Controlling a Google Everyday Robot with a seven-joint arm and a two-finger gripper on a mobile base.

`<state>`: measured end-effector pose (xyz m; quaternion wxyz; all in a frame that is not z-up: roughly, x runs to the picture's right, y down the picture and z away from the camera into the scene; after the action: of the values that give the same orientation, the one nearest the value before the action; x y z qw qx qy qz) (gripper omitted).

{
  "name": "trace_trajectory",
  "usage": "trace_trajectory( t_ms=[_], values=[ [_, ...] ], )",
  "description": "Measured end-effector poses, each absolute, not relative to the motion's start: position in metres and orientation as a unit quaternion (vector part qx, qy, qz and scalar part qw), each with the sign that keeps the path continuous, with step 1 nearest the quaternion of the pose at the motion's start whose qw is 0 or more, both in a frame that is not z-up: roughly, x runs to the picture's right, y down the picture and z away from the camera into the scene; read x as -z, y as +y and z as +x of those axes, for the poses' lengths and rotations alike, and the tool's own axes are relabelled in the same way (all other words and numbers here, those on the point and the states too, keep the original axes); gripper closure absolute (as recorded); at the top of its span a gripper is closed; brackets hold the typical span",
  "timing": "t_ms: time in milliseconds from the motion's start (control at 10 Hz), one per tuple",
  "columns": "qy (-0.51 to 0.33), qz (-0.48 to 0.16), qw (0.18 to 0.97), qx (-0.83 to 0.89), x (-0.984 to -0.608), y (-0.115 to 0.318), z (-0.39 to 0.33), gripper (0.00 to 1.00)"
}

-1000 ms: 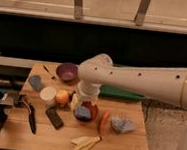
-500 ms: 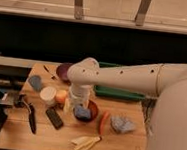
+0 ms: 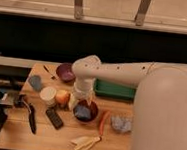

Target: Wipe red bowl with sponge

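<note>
The red bowl (image 3: 86, 112) sits near the middle of the wooden table (image 3: 20, 134). A blue-grey sponge (image 3: 82, 113) lies inside it. My white arm reaches in from the right, and its gripper (image 3: 82, 97) points down just above the bowl's back left rim, right over the sponge. The gripper's open tip hovers above the sponge without touching it.
Around the bowl are an orange fruit (image 3: 62, 97), a white cup (image 3: 48, 95), a black remote (image 3: 54, 118), a carrot (image 3: 103, 122), a crumpled grey cloth (image 3: 121, 124) and a banana peel (image 3: 85, 143). A purple bowl (image 3: 65, 72) and a green tray (image 3: 113, 89) stand behind.
The arm has swung left and lower over the table. The gripper stays at the red bowl, shifted slightly toward its left rim.
</note>
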<state>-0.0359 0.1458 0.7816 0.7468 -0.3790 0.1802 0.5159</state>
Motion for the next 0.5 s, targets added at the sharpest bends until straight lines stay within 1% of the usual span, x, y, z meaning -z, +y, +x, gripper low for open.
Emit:
trace_trajectory(
  t_ms=[100, 300, 400, 500],
  values=[
    [0.183, -0.383, 0.744, -0.517, -0.7845, 0.1480, -0.0342, 0.42],
    [0.183, -0.383, 0.744, -0.515, -0.7819, 0.1493, -0.0339, 0.63],
    [0.184, -0.383, 0.745, -0.515, -0.7800, 0.1506, -0.0332, 0.71],
    [0.186, -0.379, 0.746, -0.515, -0.7781, 0.1520, -0.0302, 0.83]
  ],
)
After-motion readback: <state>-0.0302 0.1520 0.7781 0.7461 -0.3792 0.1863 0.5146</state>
